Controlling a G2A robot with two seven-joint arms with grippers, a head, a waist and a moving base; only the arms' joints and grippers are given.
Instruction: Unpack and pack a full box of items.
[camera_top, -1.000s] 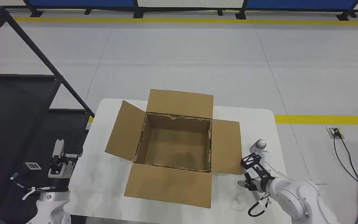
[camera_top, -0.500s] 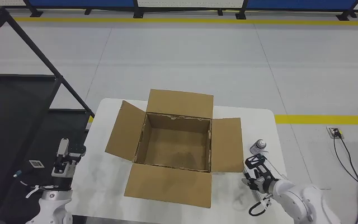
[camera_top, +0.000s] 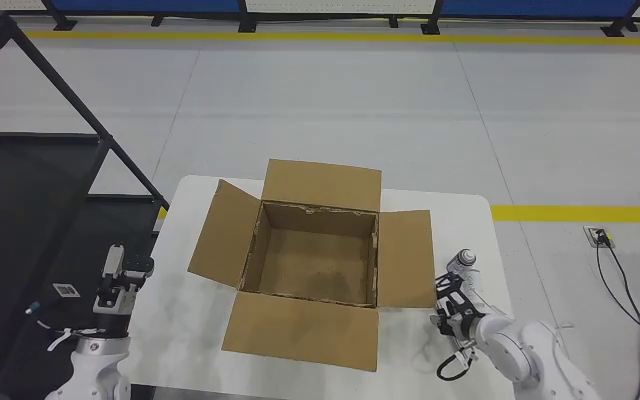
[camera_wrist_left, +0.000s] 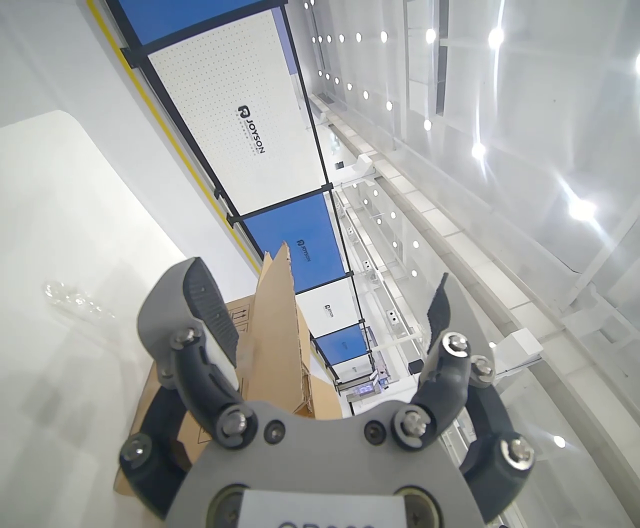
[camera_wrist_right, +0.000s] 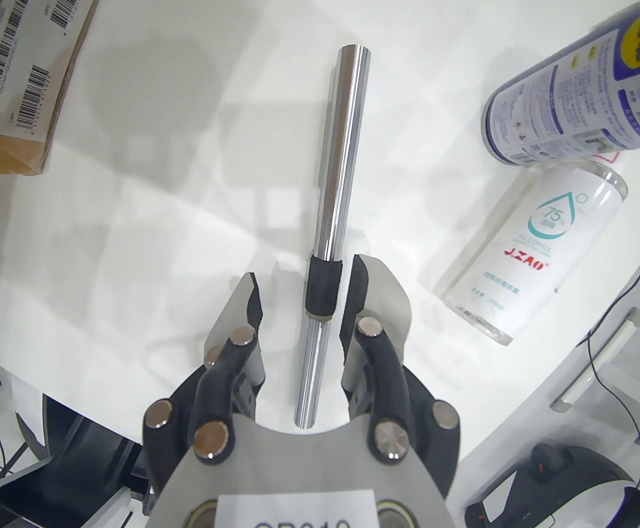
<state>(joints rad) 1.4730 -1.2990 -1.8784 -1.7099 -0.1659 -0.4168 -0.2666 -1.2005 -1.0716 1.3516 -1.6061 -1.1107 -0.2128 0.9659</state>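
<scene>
Matt corrugated cardboard box; beside the box, mirror-polished metal rod with matt black band and glossy clear plastic bottle.

The left claw has two curved grey metal fingers faced with black ribbed pads. Black link bars, pinned with silver cross-head screws, join them to a flat grey base plate. A white label with dark print sits on that plate, cut off by the frame edge.

The right claw is built the same way. It has pale silver fingers, black toothed pads, black links and round silver screws, with a white label on its plate.

From above, the right arm is a smooth, rounded white shell with a black cable looping beside its wrist. The left arm is white too.
</scene>
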